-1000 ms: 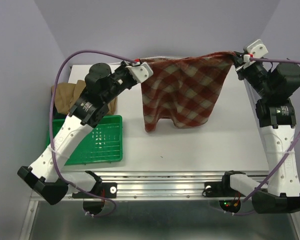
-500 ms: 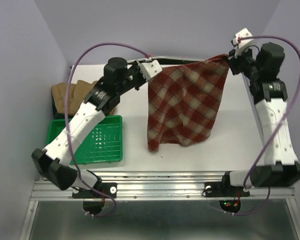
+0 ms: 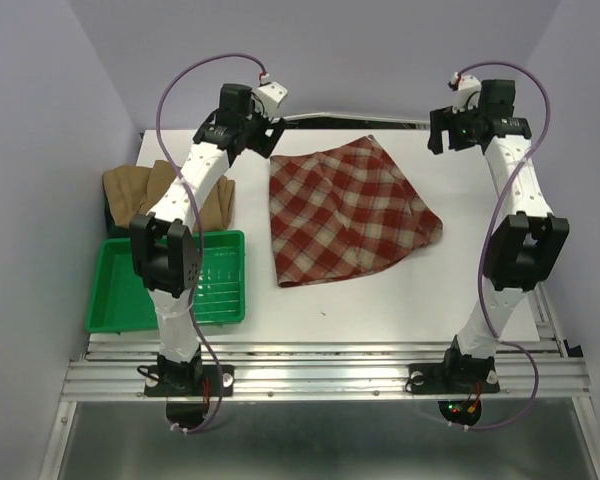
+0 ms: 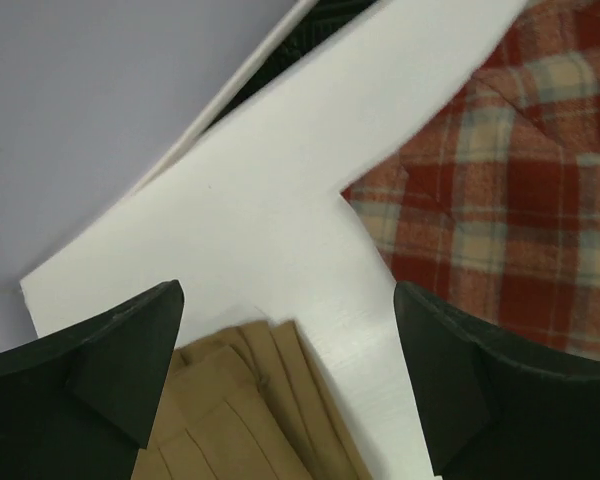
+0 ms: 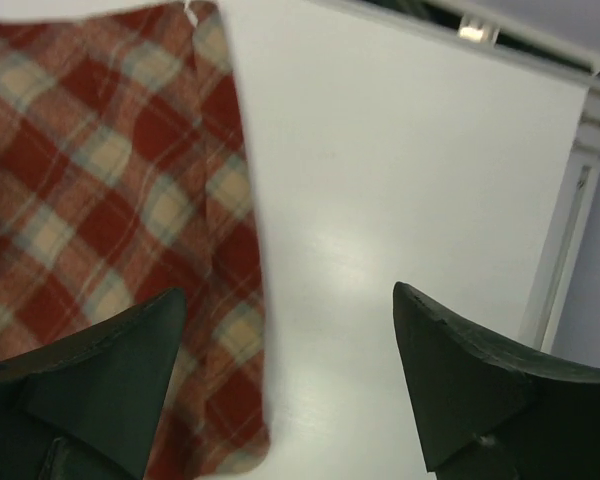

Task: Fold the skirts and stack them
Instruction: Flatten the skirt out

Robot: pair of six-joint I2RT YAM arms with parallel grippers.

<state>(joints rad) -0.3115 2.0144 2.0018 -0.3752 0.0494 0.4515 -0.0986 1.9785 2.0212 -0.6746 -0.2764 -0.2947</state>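
White table (image 3: 380, 300), lilac walls around. We see plaid skirt (image 3: 345, 215) spread flat mid-table, single layer, not yet folded. Tan skirts (image 3: 145, 190) bunched at left edge, just behind green tray (image 3: 105, 300); whether neatly folded, we cannot tell. Left gripper (image 4: 287, 290) wide open, empty, above bare table between tan pile and plaid. Right gripper (image 5: 289, 290) wide open, empty, just beside plaid's far right edge. Our judgement: early stage. Plaid laid out ready; folding and stacking all left.

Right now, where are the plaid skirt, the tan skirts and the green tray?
plaid skirt (image 3: 345, 215), top external view, middle of the cloth.
tan skirts (image 3: 128, 190), top external view, left part of the pile.
green tray (image 3: 110, 292), top external view, bare floor.
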